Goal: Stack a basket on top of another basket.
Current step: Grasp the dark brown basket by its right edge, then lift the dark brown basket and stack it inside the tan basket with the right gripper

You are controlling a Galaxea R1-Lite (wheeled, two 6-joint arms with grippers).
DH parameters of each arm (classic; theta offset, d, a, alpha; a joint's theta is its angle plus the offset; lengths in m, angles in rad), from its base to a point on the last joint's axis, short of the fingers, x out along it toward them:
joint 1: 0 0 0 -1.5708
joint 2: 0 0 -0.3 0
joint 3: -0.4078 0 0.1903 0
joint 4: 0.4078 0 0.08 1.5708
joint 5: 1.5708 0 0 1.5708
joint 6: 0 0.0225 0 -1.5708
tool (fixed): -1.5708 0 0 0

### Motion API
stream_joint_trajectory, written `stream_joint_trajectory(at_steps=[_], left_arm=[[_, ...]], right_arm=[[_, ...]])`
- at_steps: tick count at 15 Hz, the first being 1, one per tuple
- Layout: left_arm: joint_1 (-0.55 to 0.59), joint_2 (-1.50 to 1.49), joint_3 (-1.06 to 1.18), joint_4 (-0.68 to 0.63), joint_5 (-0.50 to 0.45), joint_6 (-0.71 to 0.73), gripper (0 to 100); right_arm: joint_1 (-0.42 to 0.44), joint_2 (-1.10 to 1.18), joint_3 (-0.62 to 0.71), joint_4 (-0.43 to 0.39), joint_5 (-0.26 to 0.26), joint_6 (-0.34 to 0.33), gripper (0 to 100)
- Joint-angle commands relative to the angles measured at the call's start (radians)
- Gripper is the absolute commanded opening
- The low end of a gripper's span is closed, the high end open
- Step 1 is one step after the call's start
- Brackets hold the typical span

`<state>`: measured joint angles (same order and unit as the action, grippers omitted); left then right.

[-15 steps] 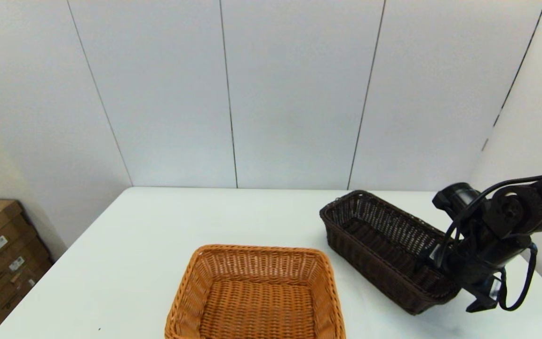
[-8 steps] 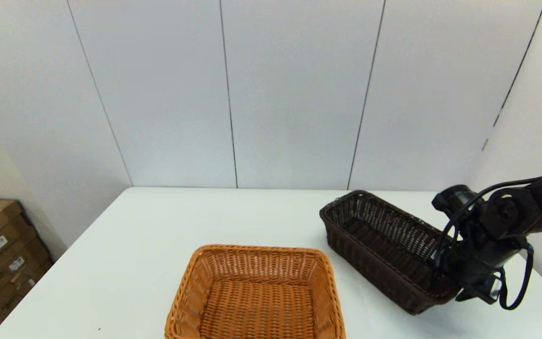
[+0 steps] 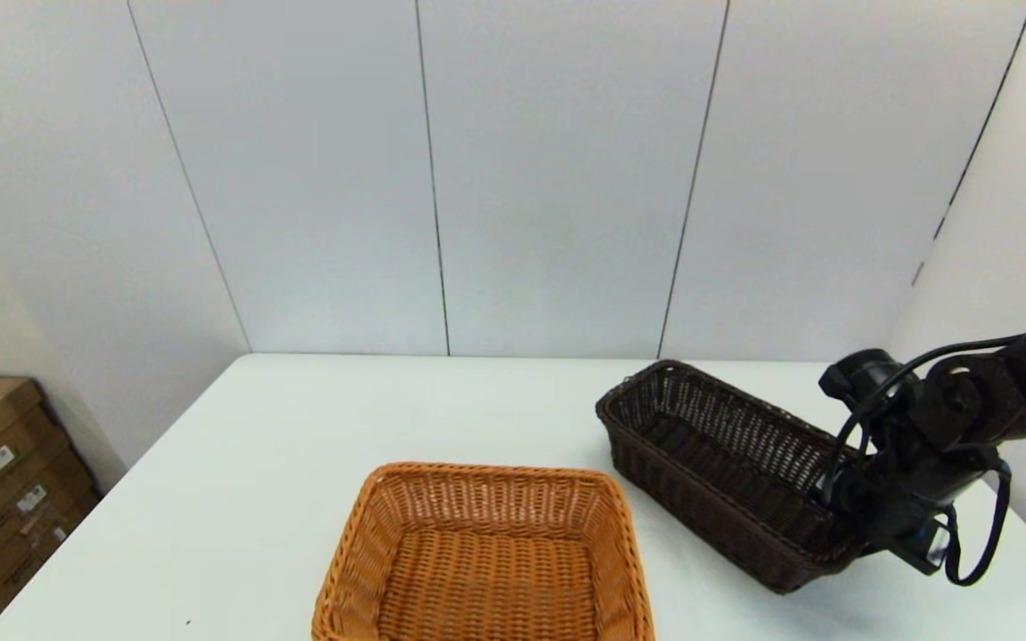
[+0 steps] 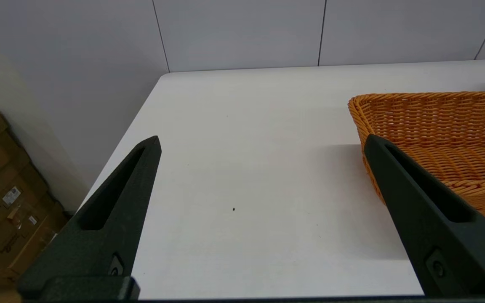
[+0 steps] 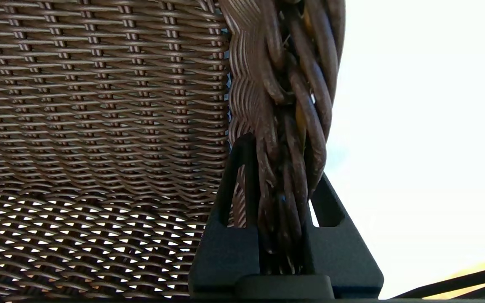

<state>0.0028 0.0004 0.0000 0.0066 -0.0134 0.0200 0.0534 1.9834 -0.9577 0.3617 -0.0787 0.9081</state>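
At right of the head frame, the dark brown rectangular wicker basket (image 3: 727, 472) is pinched by its braided rim in the right gripper (image 5: 282, 168); held by one end only, it may sag or slip before the orange-tan woven basket (image 3: 486, 556) is reached.

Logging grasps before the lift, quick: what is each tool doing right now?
Left tool: open, holding nothing, above the white table.
Right tool: shut on the dark brown basket, gripping its braided rim.
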Motion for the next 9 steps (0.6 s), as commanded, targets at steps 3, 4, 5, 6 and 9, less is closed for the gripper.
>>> stream_joint_trajectory(at_steps=[3, 4, 5, 6, 9], left_arm=[[0.000, -0.002, 0.002, 0.000, 0.000, -0.002, 100], [0.000, -0.002, 0.002, 0.000, 0.000, 0.000, 100], [0.000, -0.002, 0.002, 0.000, 0.000, -0.002, 100], [0.000, -0.002, 0.002, 0.000, 0.000, 0.000, 100], [0.000, -0.002, 0.002, 0.000, 0.000, 0.000, 100]], right_arm=[[-0.030, -0.043, -0.070, 0.022, 0.036, 0.037, 0], [-0.041, -0.052, -0.092, 0.039, 0.057, 0.045, 0], [-0.058, -0.057, -0.113, 0.059, 0.079, 0.057, 0], [-0.075, -0.060, -0.130, 0.063, 0.112, 0.081, 0], [-0.119, -0.098, -0.145, 0.063, 0.205, 0.118, 0]])
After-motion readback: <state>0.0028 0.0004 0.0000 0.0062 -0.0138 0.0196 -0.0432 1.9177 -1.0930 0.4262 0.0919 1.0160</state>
